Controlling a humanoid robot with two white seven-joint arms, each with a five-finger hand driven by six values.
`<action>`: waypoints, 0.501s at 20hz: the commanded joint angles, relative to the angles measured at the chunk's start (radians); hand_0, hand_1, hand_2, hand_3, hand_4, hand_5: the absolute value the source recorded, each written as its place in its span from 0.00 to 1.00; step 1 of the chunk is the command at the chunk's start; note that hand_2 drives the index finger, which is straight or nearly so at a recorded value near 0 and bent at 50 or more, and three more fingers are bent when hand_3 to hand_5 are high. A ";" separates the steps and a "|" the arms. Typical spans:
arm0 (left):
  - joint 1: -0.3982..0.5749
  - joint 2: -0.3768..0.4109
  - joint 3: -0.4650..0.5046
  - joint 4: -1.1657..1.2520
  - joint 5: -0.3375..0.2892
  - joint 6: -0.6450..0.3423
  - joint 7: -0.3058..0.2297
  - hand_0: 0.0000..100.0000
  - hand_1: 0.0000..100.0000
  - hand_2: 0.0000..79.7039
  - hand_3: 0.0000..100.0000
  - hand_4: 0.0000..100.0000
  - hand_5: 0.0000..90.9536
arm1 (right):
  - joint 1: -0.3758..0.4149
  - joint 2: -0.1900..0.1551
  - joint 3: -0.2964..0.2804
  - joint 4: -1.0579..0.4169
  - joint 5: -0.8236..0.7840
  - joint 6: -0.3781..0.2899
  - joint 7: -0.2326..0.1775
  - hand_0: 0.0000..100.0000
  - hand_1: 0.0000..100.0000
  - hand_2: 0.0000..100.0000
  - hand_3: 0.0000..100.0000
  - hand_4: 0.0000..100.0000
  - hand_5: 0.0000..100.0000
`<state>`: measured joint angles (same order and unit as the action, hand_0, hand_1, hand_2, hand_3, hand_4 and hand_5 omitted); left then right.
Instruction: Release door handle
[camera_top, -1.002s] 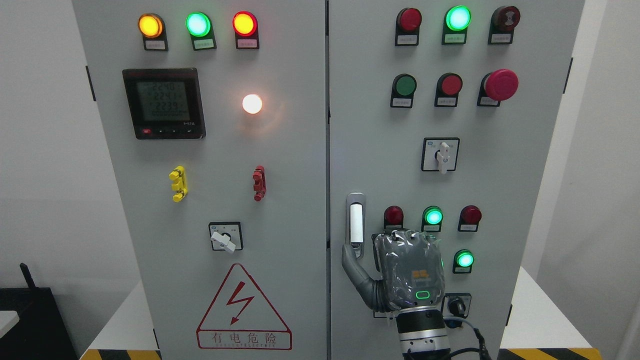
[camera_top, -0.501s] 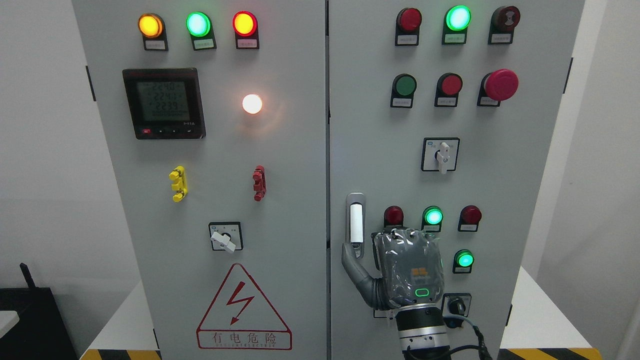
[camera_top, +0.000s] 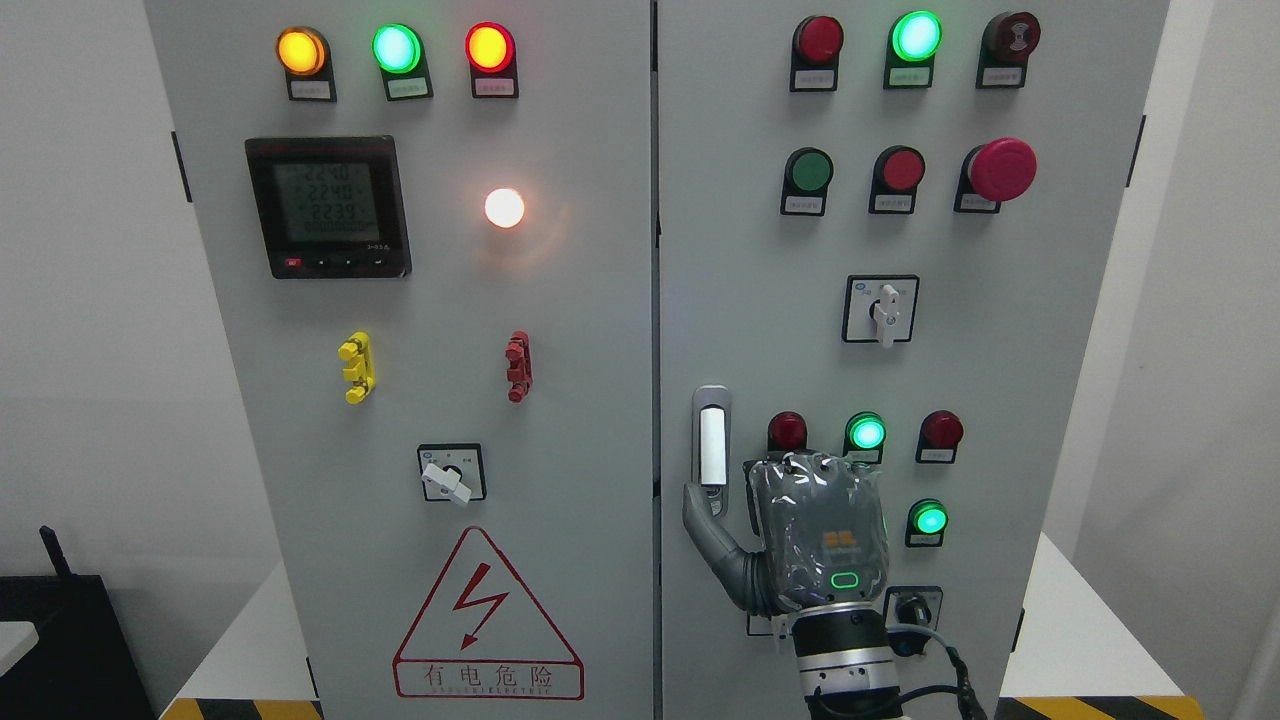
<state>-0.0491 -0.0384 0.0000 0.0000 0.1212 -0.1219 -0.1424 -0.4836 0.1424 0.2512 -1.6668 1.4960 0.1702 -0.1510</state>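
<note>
Grey cabinet door (camera_top: 760, 300) bears an upright silver-and-white door handle (camera_top: 711, 440).

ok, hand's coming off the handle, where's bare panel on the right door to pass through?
Bare strip above the door handle, left of the selector switch. Also bare below the handle, left of the right hand. Crowded: indicator lamps directly above the hand, key switch at its right.

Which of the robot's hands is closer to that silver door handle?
The right hand: it sits just right of and below the door handle, thumb reaching up toward the handle's lower end. The left hand is out of view.
</note>
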 joint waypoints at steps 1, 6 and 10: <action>0.000 0.000 0.011 0.017 0.000 -0.001 0.000 0.12 0.39 0.00 0.00 0.00 0.00 | -0.001 0.000 -0.001 0.002 0.000 0.000 -0.001 0.38 0.05 0.99 1.00 0.99 0.97; 0.000 0.000 0.011 0.017 0.000 0.001 0.000 0.12 0.39 0.00 0.00 0.00 0.00 | -0.003 0.000 -0.003 0.001 0.000 0.000 -0.001 0.38 0.07 0.99 1.00 1.00 0.97; 0.000 0.000 0.011 0.017 0.000 -0.001 0.000 0.12 0.39 0.00 0.00 0.00 0.00 | -0.003 0.000 -0.004 0.001 -0.002 0.000 -0.001 0.39 0.07 0.99 1.00 1.00 0.97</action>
<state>-0.0491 -0.0384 0.0000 0.0000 0.1212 -0.1219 -0.1424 -0.4853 0.1426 0.2498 -1.6661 1.4950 0.1703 -0.1510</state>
